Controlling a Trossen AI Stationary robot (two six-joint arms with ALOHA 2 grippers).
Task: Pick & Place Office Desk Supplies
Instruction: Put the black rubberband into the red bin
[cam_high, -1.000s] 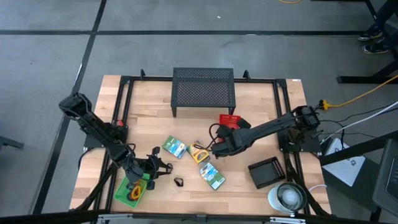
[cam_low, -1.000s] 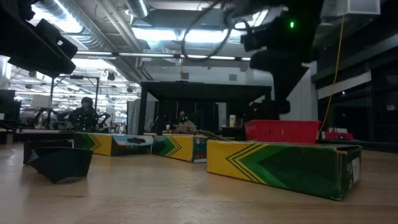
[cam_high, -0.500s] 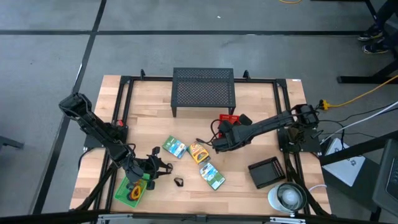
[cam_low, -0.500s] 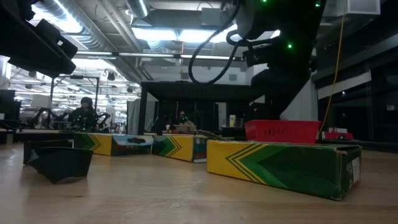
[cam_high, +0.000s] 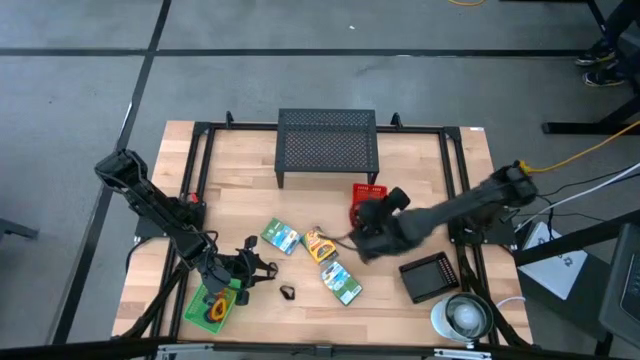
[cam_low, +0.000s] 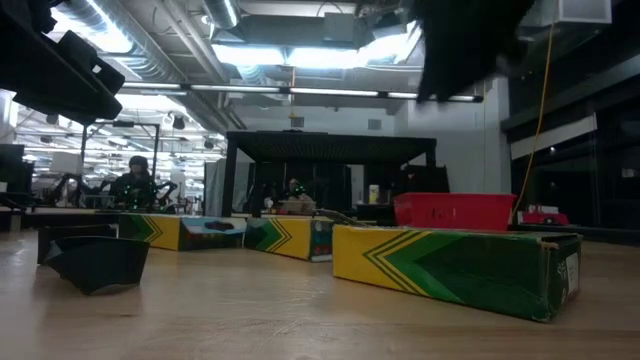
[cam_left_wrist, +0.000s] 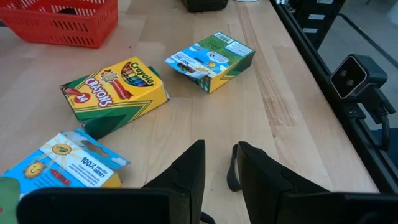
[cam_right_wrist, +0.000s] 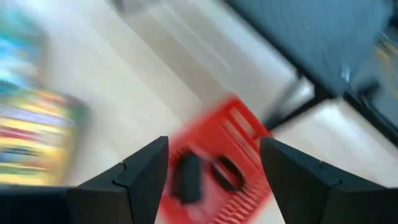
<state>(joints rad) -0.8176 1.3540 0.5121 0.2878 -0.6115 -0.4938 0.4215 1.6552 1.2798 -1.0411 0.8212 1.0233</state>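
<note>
Big black mesh stand (cam_high: 327, 145) sat at the table's far middle. Right gripper (cam_right_wrist: 214, 171) hung over the red basket (cam_high: 367, 194) w/ fingers spread wide, holding nothing; two dark bits lay inside. Left gripper (cam_high: 243, 270) was near-left, fingers narrow, can't tell if gripping. Crayon packets (cam_high: 320, 245) lay mid-table, black clip (cam_high: 287, 293) nearer.

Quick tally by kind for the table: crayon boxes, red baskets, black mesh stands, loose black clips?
Printed cardboard crayon boxes: 3
Red plastic basket: 1
Black mesh stand: 1
Small black clip: 1
Total: 6
</note>
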